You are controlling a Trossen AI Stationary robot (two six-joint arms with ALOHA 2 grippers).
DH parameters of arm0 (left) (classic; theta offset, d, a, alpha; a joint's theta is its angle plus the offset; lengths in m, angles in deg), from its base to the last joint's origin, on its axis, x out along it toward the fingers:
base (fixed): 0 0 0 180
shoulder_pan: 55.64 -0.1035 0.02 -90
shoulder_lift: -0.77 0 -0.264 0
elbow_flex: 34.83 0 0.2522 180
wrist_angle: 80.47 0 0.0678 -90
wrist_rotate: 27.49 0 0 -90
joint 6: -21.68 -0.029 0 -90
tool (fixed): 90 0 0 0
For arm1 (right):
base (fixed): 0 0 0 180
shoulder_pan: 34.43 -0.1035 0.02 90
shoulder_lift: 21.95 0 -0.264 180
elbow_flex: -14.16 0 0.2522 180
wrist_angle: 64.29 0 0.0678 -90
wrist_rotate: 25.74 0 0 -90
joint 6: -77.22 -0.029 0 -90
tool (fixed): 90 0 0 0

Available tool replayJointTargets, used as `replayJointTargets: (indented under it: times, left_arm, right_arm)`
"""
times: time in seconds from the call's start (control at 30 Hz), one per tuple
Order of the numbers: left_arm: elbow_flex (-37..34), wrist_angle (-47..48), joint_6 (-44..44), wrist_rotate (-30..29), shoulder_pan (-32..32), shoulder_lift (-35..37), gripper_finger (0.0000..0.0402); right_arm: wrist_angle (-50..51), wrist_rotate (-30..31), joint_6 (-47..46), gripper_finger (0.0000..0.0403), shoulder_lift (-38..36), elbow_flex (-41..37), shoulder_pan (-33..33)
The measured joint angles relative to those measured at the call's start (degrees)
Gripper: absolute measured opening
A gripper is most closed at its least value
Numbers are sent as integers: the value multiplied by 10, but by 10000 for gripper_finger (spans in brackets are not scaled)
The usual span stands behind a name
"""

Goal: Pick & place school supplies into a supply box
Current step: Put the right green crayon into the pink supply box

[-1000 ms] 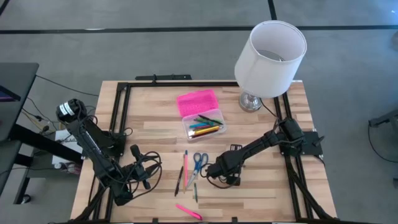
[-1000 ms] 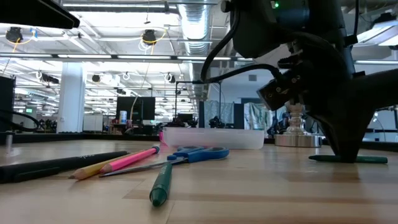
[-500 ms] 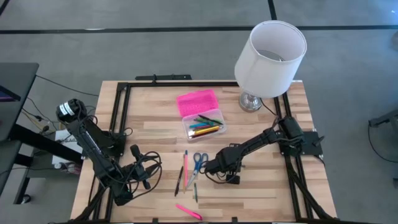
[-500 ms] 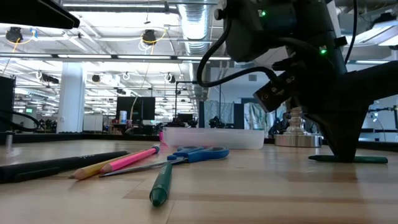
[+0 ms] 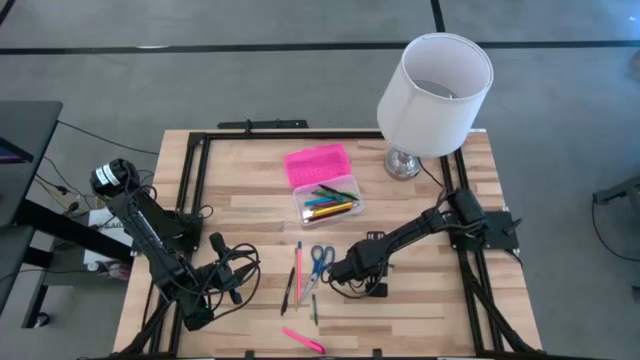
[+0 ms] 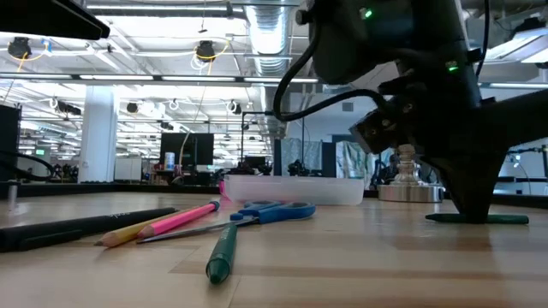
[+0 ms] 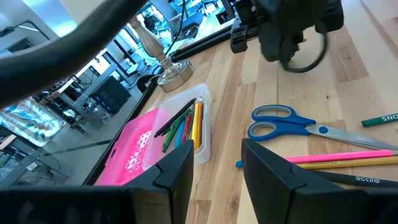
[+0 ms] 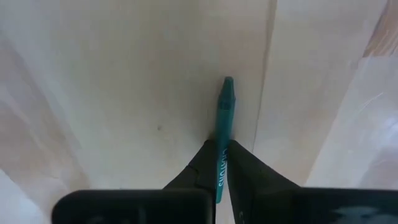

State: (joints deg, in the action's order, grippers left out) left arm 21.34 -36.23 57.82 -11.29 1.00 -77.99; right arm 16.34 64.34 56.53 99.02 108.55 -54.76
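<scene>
From above we see the right gripper (image 5: 345,272) low on the table (image 5: 420,230), just right of the scissors (image 5: 320,260). That view hides what the fingers hold. The right wrist view settles it: the 2 fingers (image 8: 205,163) are pinched narrow on a green pen (image 8: 224,124), whose tip points away over bare wood. The low view adds that this pen (image 6: 479,219) lies flat on the table under the gripper (image 6: 471,210).

The left gripper (image 5: 232,272) hovers near the table's front left edge. Its own wrist view shows the fingers (image 7: 177,174) parted with nothing between them (a fairly wide gap).

The box (image 5: 330,200) sits near the table's middle, clear tray toward the front and pink lid (image 5: 318,163) lying open behind it. From above we make out several pens inside; the left wrist view shows them more plainly, yellow, orange, red, green and black ones lying lengthwise in the box (image 7: 202,143).

Loose supplies lie in front of the box: a pink pencil (image 5: 297,265), a black pen (image 5: 287,290), another green pen (image 5: 313,308) and a pink marker (image 5: 302,340) by the front edge. A lamp (image 5: 435,85) stands at the back right corner.
</scene>
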Motion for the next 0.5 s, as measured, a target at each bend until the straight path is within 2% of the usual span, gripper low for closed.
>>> replayJointTargets:
  times: [0.3,0.5]
  left_arm:
    - [0,0,0,0,0,0,130]
    - [0,0,0,0,0,0,130]
  right_arm:
    - [-6,149,58,3,5,35,-40]
    - [2,183,59,1,4,47,-48]
